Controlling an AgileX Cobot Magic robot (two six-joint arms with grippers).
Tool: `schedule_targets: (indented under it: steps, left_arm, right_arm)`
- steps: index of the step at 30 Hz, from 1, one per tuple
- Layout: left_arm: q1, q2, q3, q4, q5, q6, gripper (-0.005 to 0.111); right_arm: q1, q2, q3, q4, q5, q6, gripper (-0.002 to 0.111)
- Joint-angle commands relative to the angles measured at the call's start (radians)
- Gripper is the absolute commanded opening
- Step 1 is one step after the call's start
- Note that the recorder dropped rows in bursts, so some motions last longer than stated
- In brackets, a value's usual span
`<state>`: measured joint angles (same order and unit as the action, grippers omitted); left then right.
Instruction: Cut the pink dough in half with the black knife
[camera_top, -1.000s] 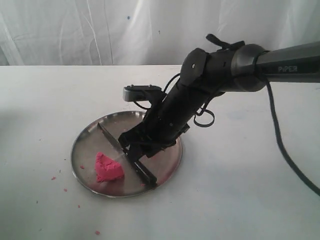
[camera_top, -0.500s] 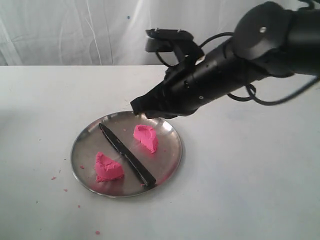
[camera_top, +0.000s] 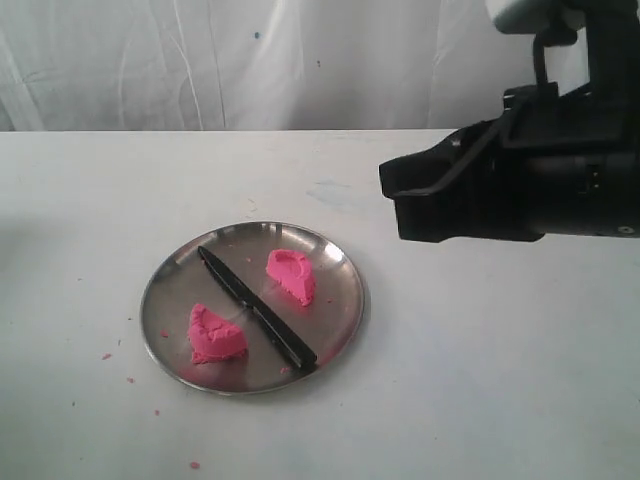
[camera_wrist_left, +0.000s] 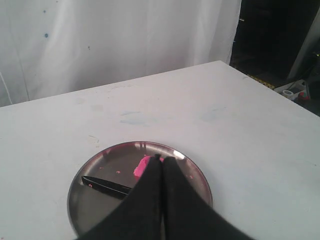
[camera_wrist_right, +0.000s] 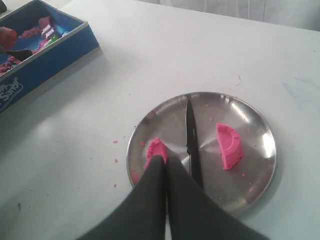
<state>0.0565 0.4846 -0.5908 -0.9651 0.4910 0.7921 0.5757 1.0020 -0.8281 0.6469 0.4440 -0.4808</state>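
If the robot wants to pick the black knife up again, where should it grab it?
Probably by the handle, the thicker end near the plate's front rim. The knife lies flat between the two dough halves, so coming straight down from above, fingers either side of the handle, should miss both and avoid the pointed blade.

Steel plate (camera_top: 345, 310) on white table (camera_top: 500, 380); blue box (camera_wrist_right: 47, 55), perhaps of dough scraps.

Exterior view front-on; both wrist views above, sharing the steel plate (camera_top: 340, 320)
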Motion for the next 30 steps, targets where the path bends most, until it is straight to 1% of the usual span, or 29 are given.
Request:
schedule_targets:
  steps: [1,5,10,13,14,16,22,26,30]
  left_arm:
    - [0.001,-0.006,0.003,-0.013,0.011,-0.008,0.0]
    - [0.001,-0.006,0.003,-0.013,0.008,-0.008,0.0]
    - [0.001,-0.006,0.003,-0.013,0.008,-0.008,0.0]
    - [0.001,-0.006,0.003,-0.013,0.008,-0.008,0.0]
    - [0.001,-0.006,0.003,-0.013,0.008,-0.008,0.0]
    - [0.001,-0.006,0.003,-0.013,0.007,-0.008,0.0]
    - [0.001,-0.006,0.003,-0.013,0.008,-0.008,0.0]
    - [0.001,-0.006,0.003,-0.013,0.008,-0.008,0.0]
    - [0.001,-0.006,0.003,-0.013,0.008,-0.008,0.0]
  right_arm:
    - [-0.007,-0.015,0.003,-0.083,-0.087,0.012,0.0]
    - [-0.007,-0.015,0.003,-0.09,-0.103,0.012,0.0]
    - [-0.007,-0.015,0.011,-0.102,-0.179,0.012,0.0]
    - [-0.006,-0.067,0.055,-0.283,-0.204,0.076,0.0]
    - [-0.006,-0.09,0.083,-0.345,-0.216,0.136,0.0]
    - [-0.006,-0.15,0.155,-0.422,-0.252,0.195,0.0]
    - [-0.027,-0.363,0.406,-0.426,-0.444,0.214,0.0]
    - [-0.082,-0.512,0.541,-0.419,-0.444,0.31,0.0]
    - [-0.148,-0.614,0.637,-0.422,-0.411,0.342,0.0]
